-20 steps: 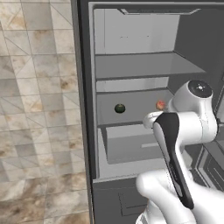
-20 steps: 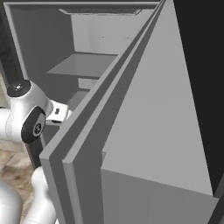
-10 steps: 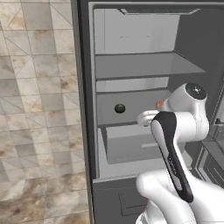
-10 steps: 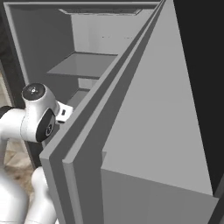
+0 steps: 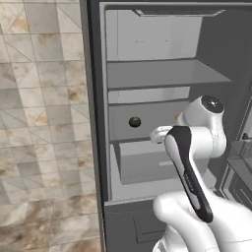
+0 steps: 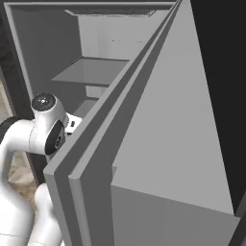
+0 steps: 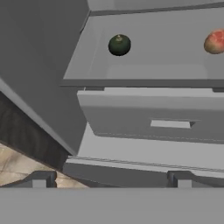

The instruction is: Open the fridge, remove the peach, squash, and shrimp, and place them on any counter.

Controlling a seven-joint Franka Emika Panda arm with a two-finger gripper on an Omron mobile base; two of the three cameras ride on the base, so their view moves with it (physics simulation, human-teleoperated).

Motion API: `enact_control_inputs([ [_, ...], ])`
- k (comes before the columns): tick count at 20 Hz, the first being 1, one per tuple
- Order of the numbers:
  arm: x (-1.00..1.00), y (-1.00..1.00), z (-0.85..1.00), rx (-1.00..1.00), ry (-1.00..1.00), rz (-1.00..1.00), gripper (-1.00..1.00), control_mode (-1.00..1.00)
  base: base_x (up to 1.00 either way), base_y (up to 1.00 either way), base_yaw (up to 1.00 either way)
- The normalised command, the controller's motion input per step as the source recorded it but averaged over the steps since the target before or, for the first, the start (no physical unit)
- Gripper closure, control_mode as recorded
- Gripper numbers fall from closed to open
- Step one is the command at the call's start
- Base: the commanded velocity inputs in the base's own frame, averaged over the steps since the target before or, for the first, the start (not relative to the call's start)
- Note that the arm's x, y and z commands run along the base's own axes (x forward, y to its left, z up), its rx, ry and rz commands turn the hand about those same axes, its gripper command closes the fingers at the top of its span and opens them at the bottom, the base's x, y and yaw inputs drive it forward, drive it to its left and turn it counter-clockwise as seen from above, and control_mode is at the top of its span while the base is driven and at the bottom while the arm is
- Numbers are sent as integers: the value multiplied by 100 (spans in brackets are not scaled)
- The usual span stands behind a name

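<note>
- Tiled wall (image 5: 44, 113), beige and brown stone squares, fills the space left of the fridge in the left base view.
- Fridge (image 5: 147, 39) stands open: dark grey casing, pale grey inside.
- Fridge door (image 6: 158, 144) swung out wide; in the right base view its edge and inner face run across most of the picture.
- Upper shelf (image 5: 157, 74) sits high in the cavity, nothing visible on it.
- Lower shelf (image 7: 144, 65) carries the round items; drawer (image 7: 153, 116) directly beneath it, closed, with a slot handle in its front.
- Arm's wrist reaches into the fridge mouth at lower-shelf height.
- Gripper (image 7: 111, 181): jaws spread fully apart, nothing between them, aimed at the drawer front and shelf edge.
- Peach (image 7: 215, 42), orange-red, on the lower shelf towards the right in the hand view, partly cut by the frame.
- Squash (image 5: 135, 122), dark green ball, on the same shelf, well apart from the peach, to its left.
- Shrimp: cannot tell where it lies.
</note>
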Motion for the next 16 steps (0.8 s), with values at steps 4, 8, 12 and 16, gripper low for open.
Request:
enact_control_inputs([
  [4, 54, 2, -11, 0, 6, 2, -100, -100, 0, 0, 0],
  [8, 51, 12, -16, 0, 2, 0, -100, -100, 0, 0, 0],
  [12, 49, 28, -19, 0, 3, 0, -100, -100, 0, 0, 0],
  [16, 57, 27, -14, 0, 6, 0, -100, -100, 0, 0, 0],
])
